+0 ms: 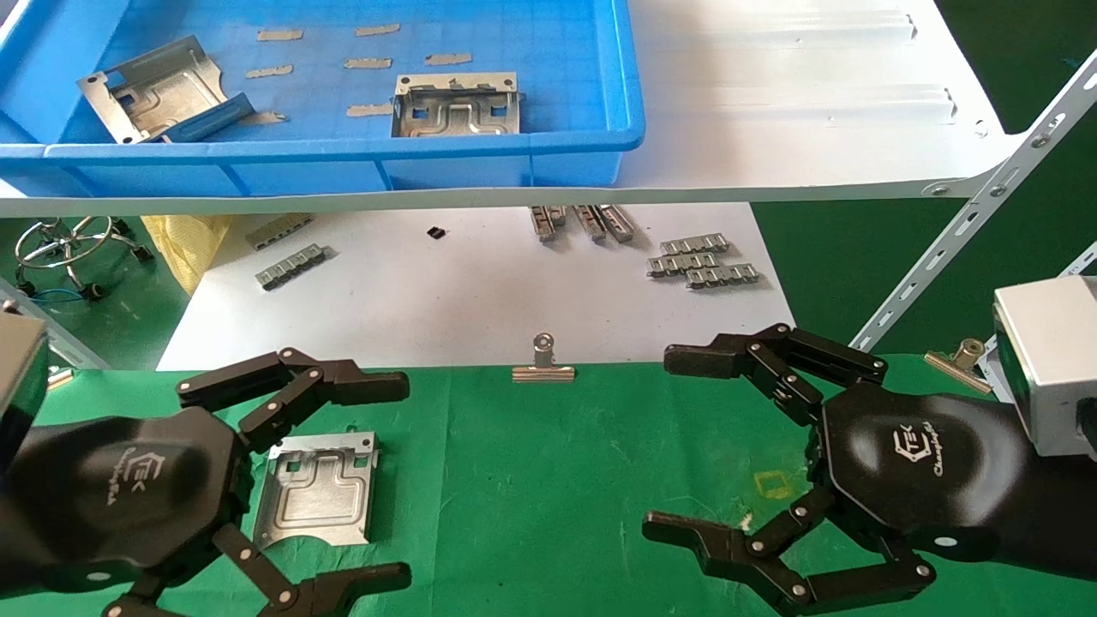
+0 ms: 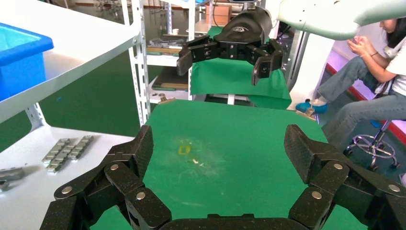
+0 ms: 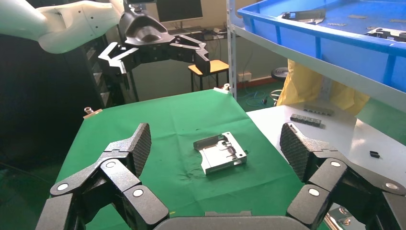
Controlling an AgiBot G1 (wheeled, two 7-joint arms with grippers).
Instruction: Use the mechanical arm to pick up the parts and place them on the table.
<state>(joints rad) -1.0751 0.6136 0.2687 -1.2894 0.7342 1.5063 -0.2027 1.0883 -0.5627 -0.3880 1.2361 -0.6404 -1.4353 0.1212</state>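
Observation:
One silvery part (image 1: 319,488) lies flat on the green table (image 1: 557,480); it also shows in the right wrist view (image 3: 221,153). Two more parts (image 1: 163,90) (image 1: 457,107) lie in the blue bin (image 1: 343,158) on the shelf. My left gripper (image 1: 392,482) is open and empty; in the right wrist view (image 3: 158,50) it hangs well above the cloth, apart from the part. Its own view (image 2: 221,148) shows only bare green cloth between the fingers. My right gripper (image 1: 667,442) is open and empty over the right of the table, facing the part (image 3: 216,143).
A white shelf board (image 1: 814,111) carries the bin above a white sheet (image 1: 480,291) with several ribbed grey strips (image 1: 703,261). A steel binder clip (image 1: 543,364) holds the cloth's far edge, and another (image 1: 956,358) sits at the right. A slanted shelf bracket (image 1: 968,223) stands at the right.

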